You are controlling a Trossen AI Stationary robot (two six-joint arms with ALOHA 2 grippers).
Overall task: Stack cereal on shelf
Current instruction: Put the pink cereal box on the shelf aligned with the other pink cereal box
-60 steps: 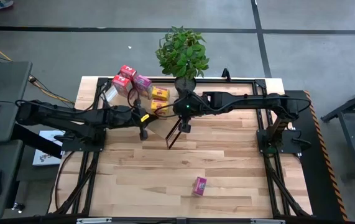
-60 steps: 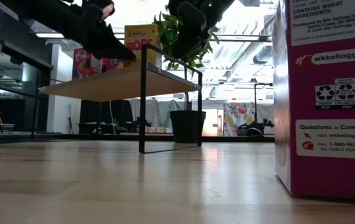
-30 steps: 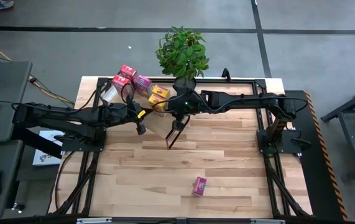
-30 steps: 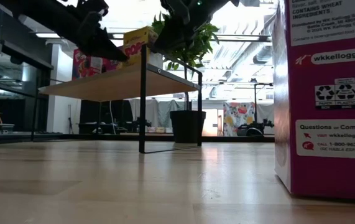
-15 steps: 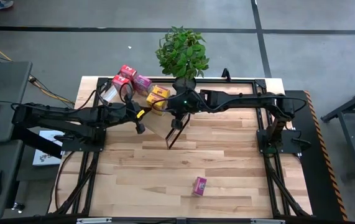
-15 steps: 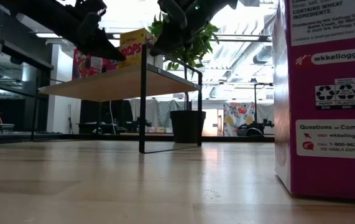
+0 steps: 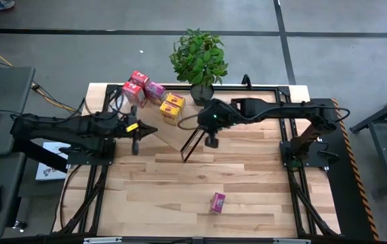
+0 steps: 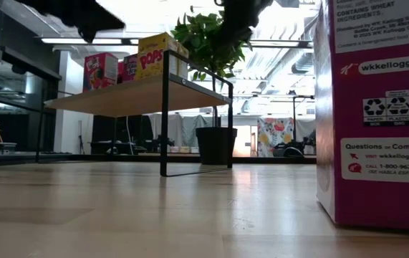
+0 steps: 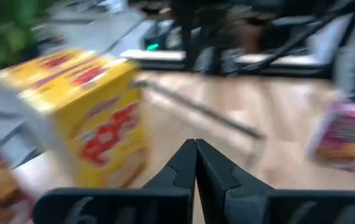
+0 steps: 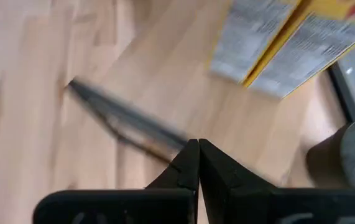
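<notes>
Counted from above: 6 cereal boxes in all. 2 red boxes (image 7: 135, 83), 2 yellow boxes (image 7: 171, 107), 2 magenta-pink boxes, 1 of these pink ones (image 7: 155, 90) up with the reds and yellows, the other pink box (image 7: 218, 202) alone on the bench (image 7: 247, 183). So 5 boxes on 1 slanted shelf (image 7: 169, 135), 1 off it. 1 potted plant (image 7: 198, 57) at the far edge. 2 dark arms, each with 1 gripper: left gripper (image 7: 136, 146) and right gripper (image 7: 211, 141), both with fingers pressed together in the wrist views. 1 bench, 1 shelf, 1 plant, 6 boxes, 2 grippers.
</notes>
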